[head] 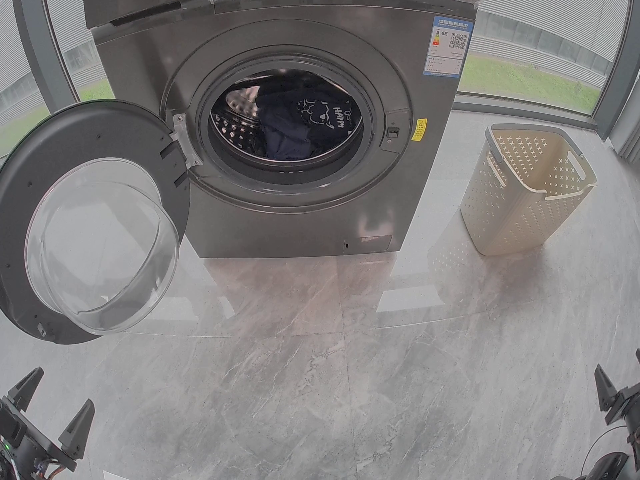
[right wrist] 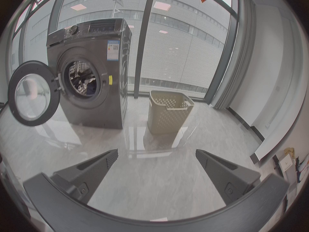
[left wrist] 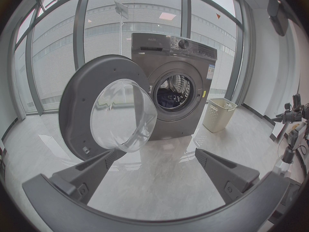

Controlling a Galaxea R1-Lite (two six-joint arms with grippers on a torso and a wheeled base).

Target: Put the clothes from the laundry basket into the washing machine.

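**Clothes in the drum, both claws spread and holding nothing**

Clothes [head: 300,125]: a dark navy bundle with a patch of white print lies inside the drum of the washing machine [head: 280,225], piled toward the back and lower part of the opening. From the head view it is hard to say whether this is one garment or several.

Washing machine: grey front-loader at 12 o'clock from the head camera, standing upright on the floor [head: 347,381]. Its round door [head: 100,241] is swung fully open toward 9 o'clock, hinged on the robot's left side of the opening, with the clear glass bowl facing out.

Laundry basket [head: 513,215]: cream, perforated plastic, at 2 o'clock. It stands on the floor just beside the machine's right side, apart from it and slightly tilted in the head view.

Left gripper [head: 59,395]: low at 7 o'clock, well apart from the door and the machine. Fingers are spread wide, with bare floor between them.

Right gripper [right wrist: 156,152]: low at 5 o'clock, well apart from the basket. Fingers are likewise parted, with nothing between them.

Floor: glossy grey stone-pattern tile, reflecting the machine and the basket.
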